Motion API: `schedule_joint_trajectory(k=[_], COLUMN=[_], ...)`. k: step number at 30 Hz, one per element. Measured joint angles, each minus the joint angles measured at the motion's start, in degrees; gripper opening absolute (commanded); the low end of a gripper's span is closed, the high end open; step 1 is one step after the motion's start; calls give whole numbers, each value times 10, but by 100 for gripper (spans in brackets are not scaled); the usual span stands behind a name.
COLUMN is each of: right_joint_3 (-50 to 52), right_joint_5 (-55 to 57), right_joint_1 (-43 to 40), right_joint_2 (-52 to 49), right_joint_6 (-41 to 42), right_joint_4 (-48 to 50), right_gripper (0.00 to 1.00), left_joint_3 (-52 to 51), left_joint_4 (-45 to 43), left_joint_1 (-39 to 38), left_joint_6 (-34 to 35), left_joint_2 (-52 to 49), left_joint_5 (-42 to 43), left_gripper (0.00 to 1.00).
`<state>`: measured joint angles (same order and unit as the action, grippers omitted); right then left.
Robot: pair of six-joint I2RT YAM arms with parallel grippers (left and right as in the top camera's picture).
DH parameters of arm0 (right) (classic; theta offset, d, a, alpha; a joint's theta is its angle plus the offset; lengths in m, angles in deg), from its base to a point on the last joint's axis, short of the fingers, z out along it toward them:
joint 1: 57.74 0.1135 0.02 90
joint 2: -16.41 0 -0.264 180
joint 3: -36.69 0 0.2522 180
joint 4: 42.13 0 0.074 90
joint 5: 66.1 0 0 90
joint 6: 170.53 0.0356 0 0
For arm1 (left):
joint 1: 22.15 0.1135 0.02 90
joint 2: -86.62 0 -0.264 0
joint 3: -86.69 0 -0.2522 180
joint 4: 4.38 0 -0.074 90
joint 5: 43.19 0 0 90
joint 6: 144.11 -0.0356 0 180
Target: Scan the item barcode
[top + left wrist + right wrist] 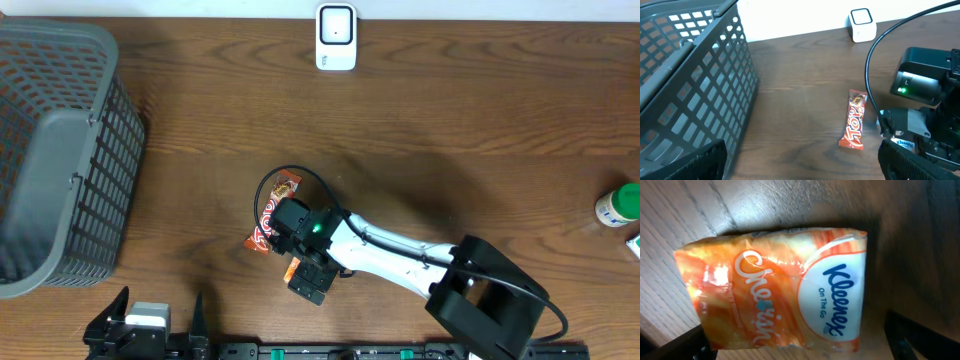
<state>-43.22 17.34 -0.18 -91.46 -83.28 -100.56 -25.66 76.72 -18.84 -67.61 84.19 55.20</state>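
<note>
Basket: a grey mesh basket [55, 150] fills the far-left corner of the table [480, 110]. In the left wrist view its tall wall [695, 85] closes off that whole side.
Left gripper: the left gripper [150, 325] sits at the near edge, just right of the basket's near corner. Its jaws are spread wide with nothing between them, and its dark fingers [690, 165] show at the bottom corners of its own view.
Candy bar: a red-and-orange candy bar [272, 215] lies flat left of centre, just beside the right arm's wrist and well apart from the basket.
Cable: a black cable [275, 185] loops from the wrist around the bar's far end.
Tissue pack: an orange Kleenex tissue pack [775, 287] lies flat on the wood, just near of the candy bar. From overhead only an orange corner [291, 270] shows under the gripper.
Right gripper: the right gripper [308, 278] is directly above the pack with its jaws apart. One finger [925, 335] stands off each end, and neither is closed on the pack.
Scanner: a white scanner [336, 37] stands at the far edge near the centre, well apart from the pack.
Right arm: the right arm [400, 255] runs diagonally from its base at the near right and blocks the near-centre strip.
Bottle: a green-capped bottle [620, 203] stands at the right edge.
Cut-off item: a small cut-off item [634, 245] lies just near of the bottle.
Open room: there is bare wood from the pack to the scanner and across the right half.
</note>
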Motion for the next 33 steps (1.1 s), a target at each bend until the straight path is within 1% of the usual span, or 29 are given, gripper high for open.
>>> schedule_joint_trajectory(k=[6,13,15,18,20,25,31,33], right_joint_3=[2,2,1,-8,-17,-20,-21,-24], right_joint_5=[-2,-5,-5,-2,2,3,7,6], right_joint_1=[0,0,0,0,0,0,0,0], right_joint_2=[0,-2,-5,-14,-23,-25,-26,-28], right_joint_6=[-9,-11,-14,-15,-17,-18,-9,-7], right_joint_4=[37,43,47,50,51,53,52,46], right_gripper=[99,99,92,84,75,73,64,58], left_joint_3=[0,0,0,0,0,0,0,0], left_joint_4=[0,0,0,0,0,0,0,0], left_joint_1=[0,0,0,0,0,0,0,0], left_joint_6=[0,0,0,0,0,0,0,0], left_joint_2=[0,0,0,0,0,0,0,0], left_joint_5=[0,0,0,0,0,0,0,0], left_gripper=[96,96,97,96,97,97,96,96])
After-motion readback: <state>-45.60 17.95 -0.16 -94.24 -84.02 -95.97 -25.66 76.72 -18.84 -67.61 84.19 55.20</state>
